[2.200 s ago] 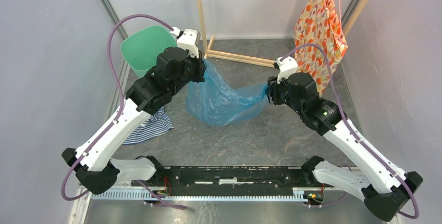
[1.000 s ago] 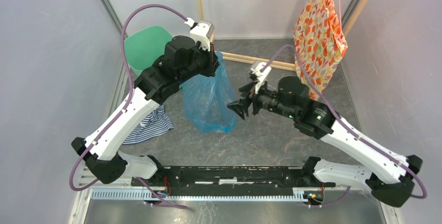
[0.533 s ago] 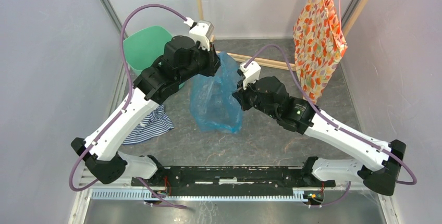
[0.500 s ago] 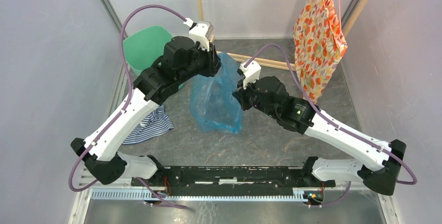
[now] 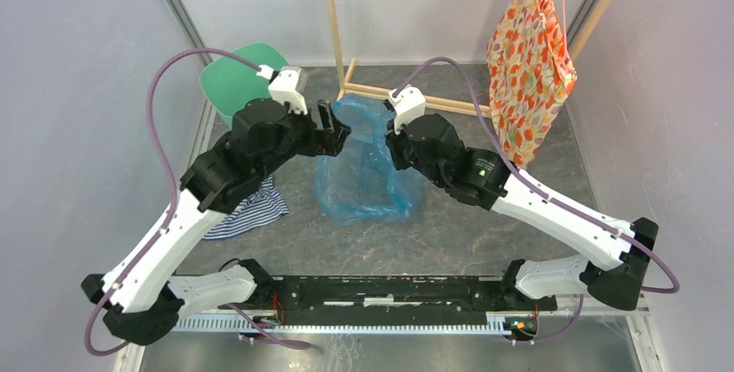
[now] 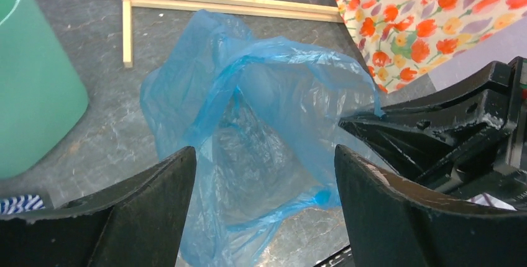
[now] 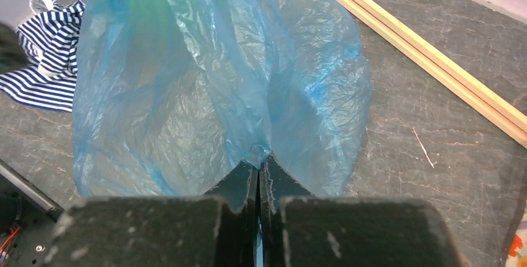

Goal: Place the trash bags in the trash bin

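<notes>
Top external view: trash bag (image 5: 368, 177) is being pinched at its top by the right gripper (image 5: 391, 143), jaws pressed together, and is hanging downward from it. Left gripper (image 5: 336, 130) is being held spread, empty. Trash bin (image 5: 232, 85) is lying leftward of both, nearer the left gripper.

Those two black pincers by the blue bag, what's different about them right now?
The left pincer stands wide open and grips nothing; the right pincer is shut, pinching a fold of the blue bag. The left pincer sits on the bag's side nearer the green bin; the right pincer is on the side away from it. Both are black, two-fingered and close to the bag.
</notes>
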`<act>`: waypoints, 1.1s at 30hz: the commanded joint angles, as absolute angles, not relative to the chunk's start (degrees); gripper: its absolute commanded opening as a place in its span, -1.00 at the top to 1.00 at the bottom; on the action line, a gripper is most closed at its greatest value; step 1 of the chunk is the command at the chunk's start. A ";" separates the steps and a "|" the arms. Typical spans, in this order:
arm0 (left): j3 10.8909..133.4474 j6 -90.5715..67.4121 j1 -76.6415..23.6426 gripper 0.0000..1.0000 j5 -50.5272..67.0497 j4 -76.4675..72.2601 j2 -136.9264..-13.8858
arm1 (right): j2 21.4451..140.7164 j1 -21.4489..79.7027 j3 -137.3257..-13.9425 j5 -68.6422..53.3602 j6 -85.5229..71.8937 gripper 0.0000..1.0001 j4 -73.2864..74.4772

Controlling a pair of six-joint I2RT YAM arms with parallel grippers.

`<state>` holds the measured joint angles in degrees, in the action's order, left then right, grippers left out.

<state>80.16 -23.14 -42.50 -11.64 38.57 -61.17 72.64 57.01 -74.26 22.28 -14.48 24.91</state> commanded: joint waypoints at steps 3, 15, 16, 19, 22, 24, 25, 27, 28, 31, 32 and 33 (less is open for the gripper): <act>74.63 -31.46 -42.48 -0.76 -17.05 43.94 -55.44 | 75.17 57.30 -79.71 25.20 -13.33 1.00 26.39; 60.39 -41.57 -42.54 -0.60 -16.73 49.38 -47.01 | 81.62 57.26 -88.98 27.36 -9.97 1.00 29.22; 59.20 -42.11 -42.54 -0.60 -16.36 49.64 -46.35 | 82.33 57.25 -89.99 27.80 -9.61 1.00 29.84; 57.70 -43.34 -42.54 -0.60 -16.14 51.20 -45.23 | 84.31 57.20 -93.14 29.01 -8.52 1.00 31.48; 55.57 -45.62 -42.54 -0.61 -16.58 52.09 -43.54 | 85.27 56.65 -95.07 29.69 -7.69 1.00 32.03; 53.80 -47.57 -42.54 -0.61 -17.00 52.27 -42.11 | 85.57 55.98 -95.89 29.98 -7.33 1.00 32.32; 52.78 -48.48 -42.54 -0.60 -17.31 52.29 -41.43 | 85.56 55.53 -96.25 29.96 -7.25 1.00 32.36; 50.71 -50.12 -42.54 -0.59 -17.70 51.81 -40.24 | 85.69 54.48 -96.57 29.62 -7.07 1.00 32.52; 49.65 -50.66 -42.54 -0.59 -17.77 51.50 -39.79 | 85.61 53.94 -96.68 29.32 -7.05 1.00 32.68; 46.38 -51.45 -42.54 -0.56 -16.47 49.50 -39.61 | 85.43 52.42 -96.59 28.24 -6.99 1.00 32.79; 45.46 -51.83 -42.54 -0.55 -16.10 48.68 -39.67 | 85.36 52.18 -96.52 27.82 -6.99 1.00 32.74; 44.60 -52.23 -42.54 -0.54 -16.05 47.94 -39.77 | 85.21 52.06 -96.49 27.47 -6.86 1.00 32.71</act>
<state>47.27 -47.66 -42.50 -16.32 51.09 -39.68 85.49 53.06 -94.37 28.10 -7.68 32.56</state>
